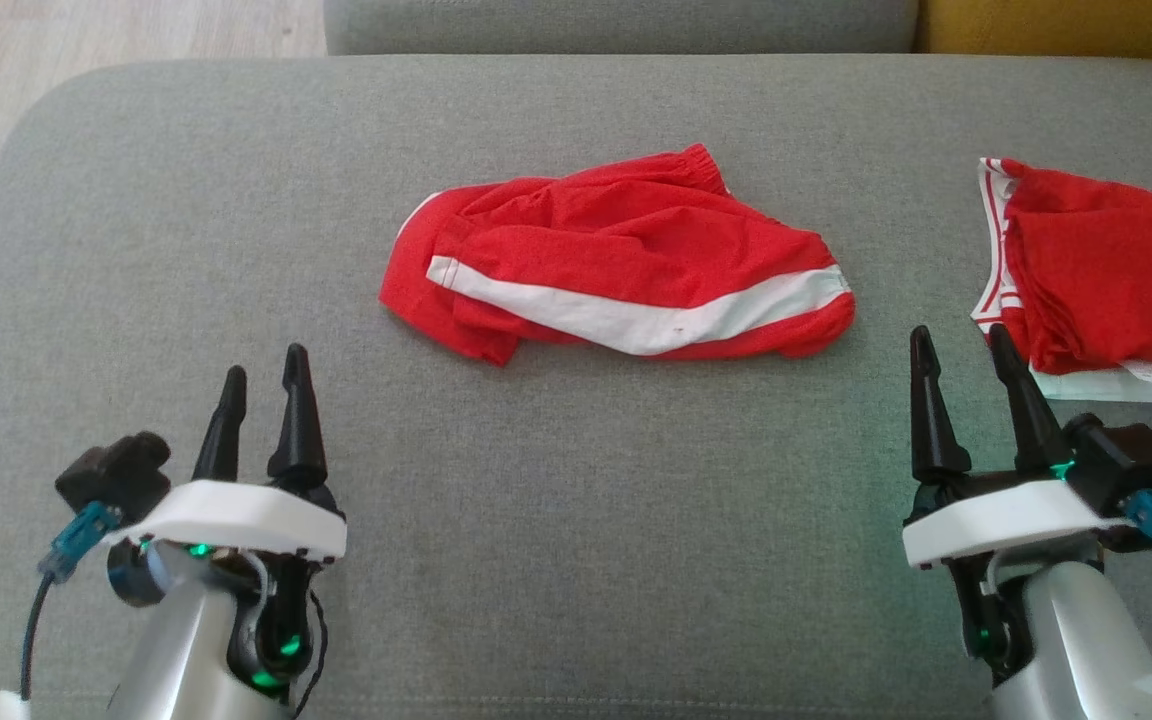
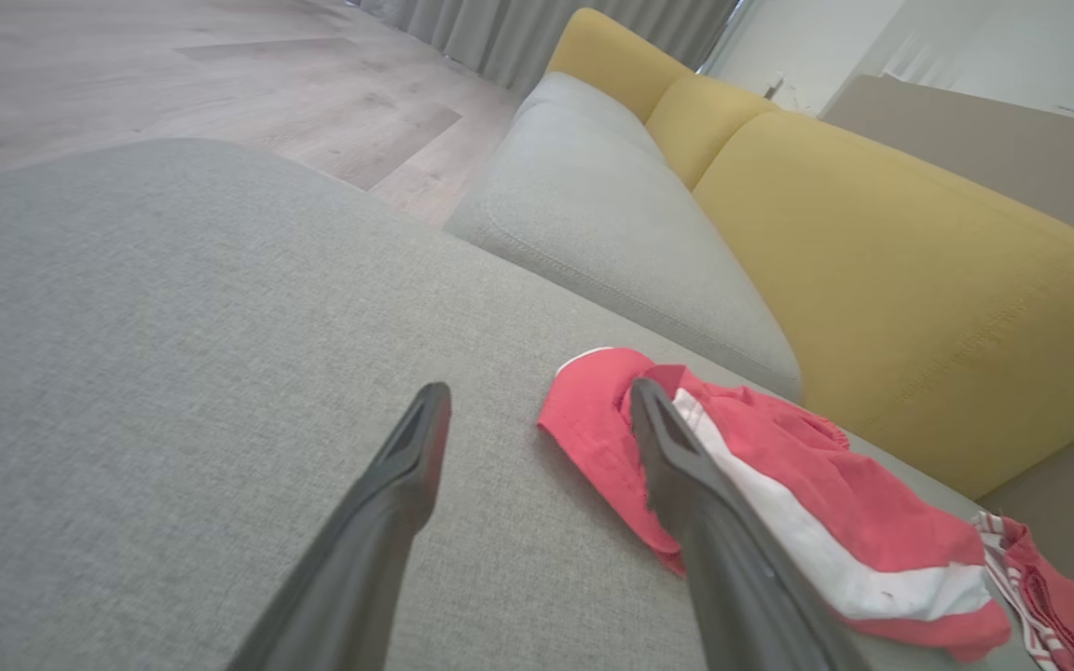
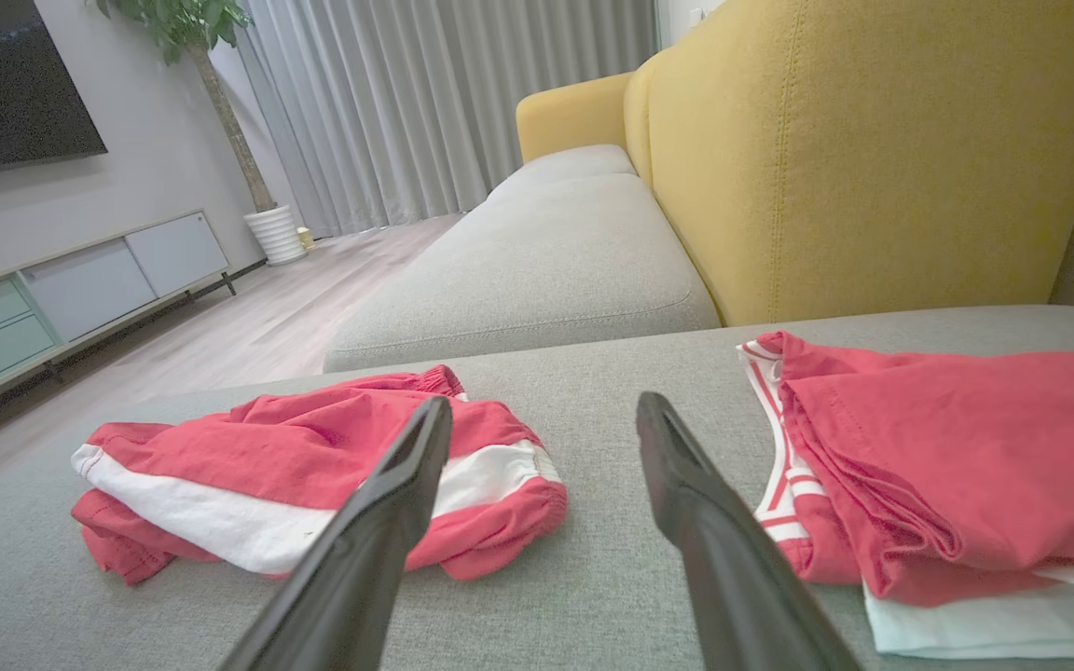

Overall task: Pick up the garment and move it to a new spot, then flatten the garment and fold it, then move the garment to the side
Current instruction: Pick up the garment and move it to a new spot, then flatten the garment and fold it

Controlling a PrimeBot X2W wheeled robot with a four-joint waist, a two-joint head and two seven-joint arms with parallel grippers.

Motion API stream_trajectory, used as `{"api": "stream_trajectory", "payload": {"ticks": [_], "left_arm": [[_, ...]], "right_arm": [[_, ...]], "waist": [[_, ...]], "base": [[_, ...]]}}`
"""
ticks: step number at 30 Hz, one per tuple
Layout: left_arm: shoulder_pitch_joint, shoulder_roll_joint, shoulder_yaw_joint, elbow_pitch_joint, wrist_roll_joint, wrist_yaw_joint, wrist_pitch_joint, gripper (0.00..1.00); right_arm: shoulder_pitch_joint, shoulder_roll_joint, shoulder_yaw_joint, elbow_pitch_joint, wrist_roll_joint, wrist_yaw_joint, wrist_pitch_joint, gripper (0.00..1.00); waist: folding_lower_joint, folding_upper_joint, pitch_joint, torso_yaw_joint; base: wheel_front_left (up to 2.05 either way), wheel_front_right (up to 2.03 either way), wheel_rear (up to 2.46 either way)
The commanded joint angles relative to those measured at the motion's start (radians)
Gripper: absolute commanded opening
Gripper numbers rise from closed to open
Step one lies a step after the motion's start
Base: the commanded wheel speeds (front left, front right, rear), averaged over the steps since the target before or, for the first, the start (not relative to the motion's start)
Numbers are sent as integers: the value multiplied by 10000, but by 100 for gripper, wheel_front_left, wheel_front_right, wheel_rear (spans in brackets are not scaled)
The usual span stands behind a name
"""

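— Grey fabric cushion (image 1: 186, 200) is taken as the work surface. How are its edges laid out?
— Far-left corner is rounded, w/ wood floor (image 1: 86, 30) beyond it. Along the far edge a 2nd grey seat cushion (image 3: 537, 270) and a yellow backrest (image 3: 873, 158) are met.
— Where is the garment found?
— The garment (image 1: 1106, 270), a red jersey w/ white-and-red striped trim, is folded at the cushion's right side and cut by the frame edge in the head view. It is laid on a pale folded cloth (image 3: 994, 624), whose near edge is left showing under it.
— What else is lying there?
— Red shorts (image 1: 626, 260) w/ a broad white band are bunched approx. mid-cushion, apart from the jersey, w/ a strip of bare fabric between them.
— How much open room is given?
— Bare cushion is seen left of the shorts up to the rounded corner, and across the whole near strip between the two arms.
— How are the claws set?
— On both, the fingers are held apart w/ nothing between them. The left gripper (image 1: 264, 372) is held at the near left over bare fabric, clear of the shorts. The right gripper (image 1: 960, 340) is held at the near right; one fingertip is seen against the jersey's near-left corner in the head view, but contact can't be told. In the right wrist view its gap is aimed at the bare strip between shorts and jersey.
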Motion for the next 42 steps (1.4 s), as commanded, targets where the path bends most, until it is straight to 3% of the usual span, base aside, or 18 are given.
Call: {"api": "stream_trajectory", "payload": {"ticks": [1, 12, 18, 30, 40, 41, 42], "left_arm": [[-352, -6, 543, -361, 259, -221, -50, 100], [-484, -481, 944, -102, 779, -797, -51, 100], [-701, -593, 906, 92, 907, -982, -51, 100], [-1188, -647, 639, 266, 915, -1153, -51, 100], [-1310, -650, 350, 223, 752, -1056, -51, 100], [-1312, -650, 333, 219, 748, -1047, -51, 100], [-1314, -650, 316, 217, 746, -1038, -51, 100]], "right_arm": [[-168, -14, 235, -348, -99, 35, 21, 100], [-360, -14, 204, -420, -305, 35, 318, 100], [-1072, -14, 175, -31, -380, 35, 1168, 100], [-3091, -287, -226, 1758, 173, 35, 3471, 100], [-3774, -664, 12, 2724, 374, 35, 3879, 100], [-3804, -688, 73, 2782, 383, 35, 3887, 68], [-3829, -712, 133, 2830, 397, 35, 3884, 18]], "waist": [[0, -1, -12, 13], [0, -1, 208, 84], [0, -1, 610, 277], [0, -1, 1388, 690], [0, -1, 1517, 816], [0, -1, 1518, 816], [0, -1, 1517, 813]], "base": [[0, 0, 0], [0, 0, 0], [0, 0, 0], [0, 0, 0], [0, 0, 0], [0, 0, 0], [0, 0, 0]]}}
